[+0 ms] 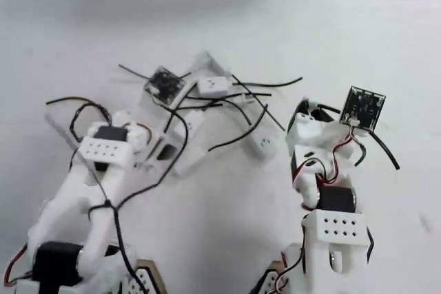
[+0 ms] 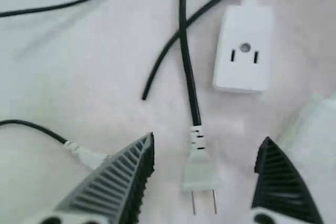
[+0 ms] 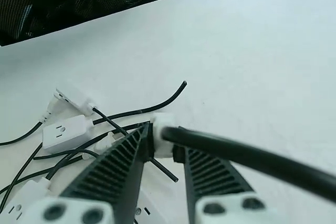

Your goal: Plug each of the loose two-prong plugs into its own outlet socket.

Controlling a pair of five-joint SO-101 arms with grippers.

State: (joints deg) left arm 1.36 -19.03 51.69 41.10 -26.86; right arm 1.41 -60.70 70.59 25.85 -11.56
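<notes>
While a loose two-prong plug (image 2: 201, 174) lies flat on the worktop (image 1: 310, 39) between the left jaws, which stand released on either side of it and touch nothing, the step in hand looks to be the pick-up of this plug. It rests near the white outlet socket (image 2: 244, 51) but apart from it. Its prongs point away from the socket, and its black cord (image 2: 188, 66) runs back past the socket's side. The socket lies face up with its two slots showing, and a cord of its own leaves the end farther from the plug. A cut cable end (image 2: 144, 97) lies on the far side of the plug's cord from the socket. The right jaws are clenched on a second white plug (image 3: 161, 139), whose thick black cord (image 3: 247, 161) trails back toward that arm. This plug is near a socket (image 3: 65, 129) lying among cables, and I cannot tell whether that is the same socket. As I judge it, neither plug is seated yet. The next move calls for the left jaws to close squarely on the plug's body rather than on its prongs or cord. They then need to lift it and turn it round so the prongs face the socket's slots. The cord's drag and the light socket's readiness to slide are the things to watch.
</notes>
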